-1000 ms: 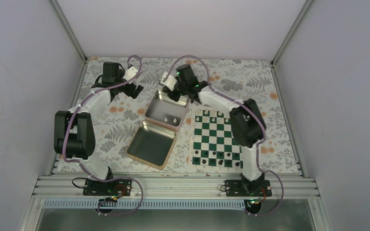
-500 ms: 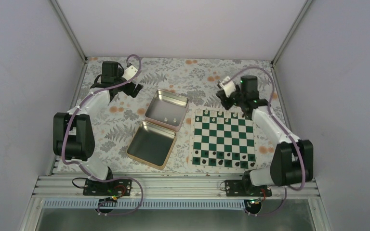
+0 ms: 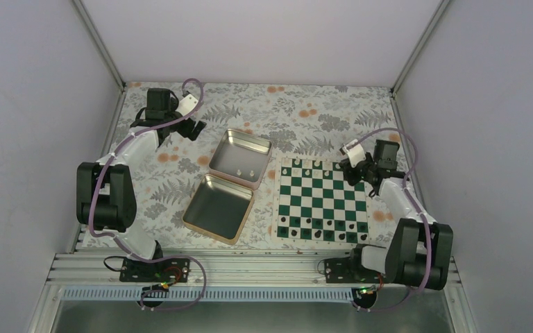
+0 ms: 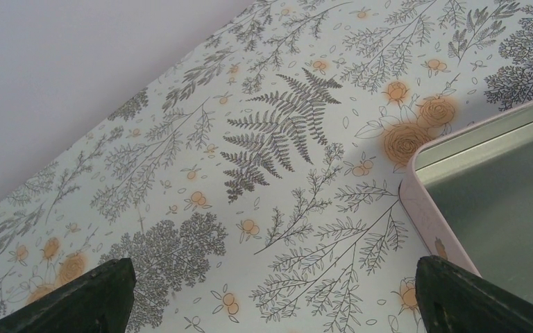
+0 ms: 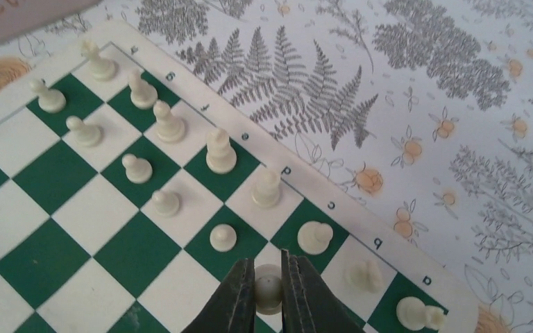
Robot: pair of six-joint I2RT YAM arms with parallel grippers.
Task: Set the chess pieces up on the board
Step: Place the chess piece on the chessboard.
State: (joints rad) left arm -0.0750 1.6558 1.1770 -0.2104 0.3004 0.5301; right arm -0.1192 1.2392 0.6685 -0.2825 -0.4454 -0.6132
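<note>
The board (image 3: 323, 198) lies right of centre. Cream-white chess pieces (image 3: 314, 164) stand along its far edge; in the right wrist view several (image 5: 221, 152) fill its two back rows. My right gripper (image 5: 267, 267) is shut on a cream pawn (image 5: 268, 290) at a white square of the board (image 5: 62, 201) in the second row; I cannot tell if the pawn touches it. From above, that gripper (image 3: 356, 171) is at the board's far right corner. Two cream pieces (image 3: 246, 171) lie in the open tin. My left gripper (image 3: 193, 130) is open and empty over the cloth (image 4: 271, 277).
The silver hinged tin lies open left of the board, one half (image 3: 241, 158) at the far side and the other (image 3: 218, 207) nearer; its corner (image 4: 486, 180) shows beside my left fingers. Small dark pieces (image 3: 312, 223) line the board's near rows. A flowered cloth covers the table.
My right arm has swung from the tin, past the board's far edge, down to the board's far right corner. The left arm has not moved.
</note>
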